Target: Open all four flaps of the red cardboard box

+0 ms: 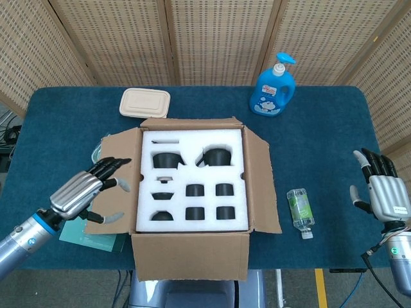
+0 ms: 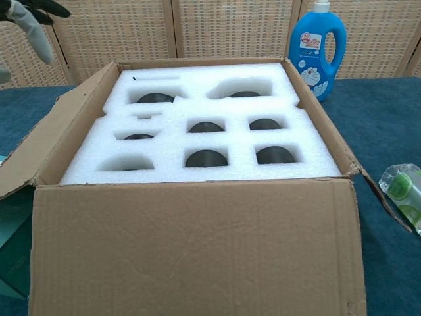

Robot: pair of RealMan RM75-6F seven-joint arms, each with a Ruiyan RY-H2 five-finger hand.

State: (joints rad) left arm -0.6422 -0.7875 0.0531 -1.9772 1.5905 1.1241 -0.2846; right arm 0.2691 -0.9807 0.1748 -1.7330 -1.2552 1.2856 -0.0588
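Note:
The cardboard box (image 1: 190,255) stands mid-table with its flaps folded outward; the front flap (image 2: 197,250) hangs down over the near side. Inside lies a white foam insert (image 1: 191,179) with several dark round items in pockets. My left hand (image 1: 87,192) hovers left of the box, above the left flap (image 1: 117,168), fingers spread and holding nothing; only its fingertips (image 2: 29,20) show in the chest view's top-left corner. My right hand (image 1: 383,192) is at the table's right edge, open and well away from the box.
A blue soap bottle (image 1: 274,86) stands behind the box on the right. A beige lidded tray (image 1: 145,102) lies behind it on the left. A small clear bottle (image 1: 300,212) lies right of the box. A green packet (image 1: 93,234) rests beneath my left hand.

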